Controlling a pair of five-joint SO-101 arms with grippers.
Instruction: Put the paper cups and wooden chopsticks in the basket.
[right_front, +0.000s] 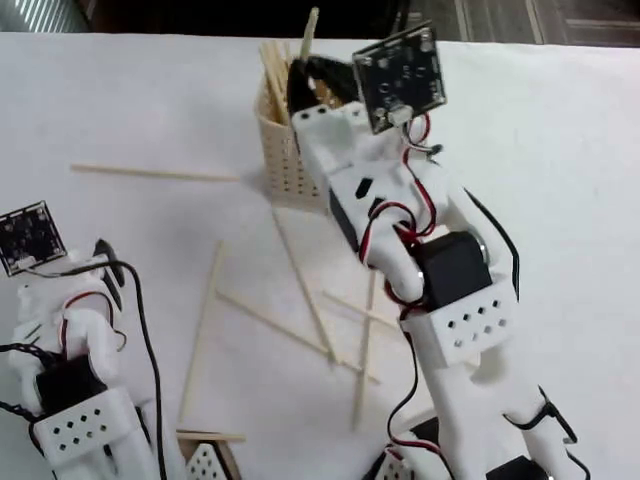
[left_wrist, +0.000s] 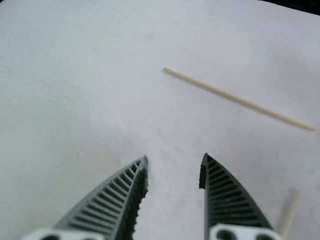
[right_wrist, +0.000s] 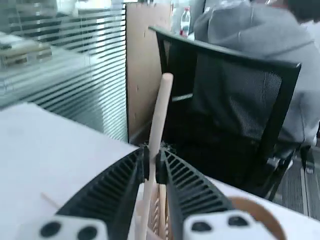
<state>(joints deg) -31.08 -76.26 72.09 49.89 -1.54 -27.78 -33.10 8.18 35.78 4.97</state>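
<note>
The right gripper (right_wrist: 152, 162) is pinching a chopstick (right_wrist: 161, 110) near-upright, its long axis pointing down into the basket (right_front: 283, 165) directly beneath. The left gripper (left_wrist: 175, 165) is hovering open, a loose chopstick (left_wrist: 240, 100) lying crosswise just ahead of it.

Bright, even light falls on the white tabletop (right_front: 150, 100), which is nearly washed out in the high view. Shadows are soft and faint, and the loose chopstick (left_wrist: 240, 100) casts hardly any. Daylight glows through the window blinds (right_wrist: 60, 65), while the chair (right_wrist: 235, 110) beside them stays dark.
</note>
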